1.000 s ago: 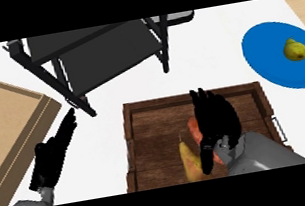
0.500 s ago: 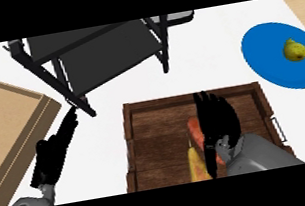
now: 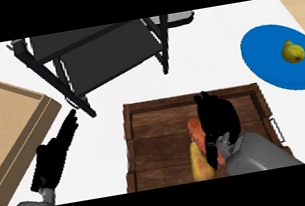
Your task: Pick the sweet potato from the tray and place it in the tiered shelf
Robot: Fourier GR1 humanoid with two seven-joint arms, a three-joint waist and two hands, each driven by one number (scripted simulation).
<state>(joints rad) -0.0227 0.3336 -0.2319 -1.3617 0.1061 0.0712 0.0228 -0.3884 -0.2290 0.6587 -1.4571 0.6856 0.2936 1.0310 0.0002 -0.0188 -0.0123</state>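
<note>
Looking down at the wooden tray (image 3: 141, 142), we take it as our landmark for everything else. The sweet potato (image 3: 196, 130) lies inside the tray, a little right of the tray's middle, its long axis running roughly from the tray's near edge toward its far edge. A yellow-orange piece of produce (image 3: 198, 160) lies touching or just beside it toward the tray's near edge; we cannot tell exactly where one ends and the other begins.

Our right robot hand (image 3: 217, 117) is over the tray, directly against the sweet potato's right side, fingers pointing toward the tray's far edge and fairly straight. We cannot tell whether the thumb has closed round the sweet potato, because the hand hides that side.

Our left robot hand (image 3: 54, 157) rests outside the tray's left wall on the white table (image 3: 206, 45), fingers straight and holding nothing.

The tiered shelf (image 3: 99, 55) stands beyond the tray's far-left corner. We judge the right hand to be the nearer one by far, so the grasp falls to it, closing across the sweet potato's short axis.
</note>
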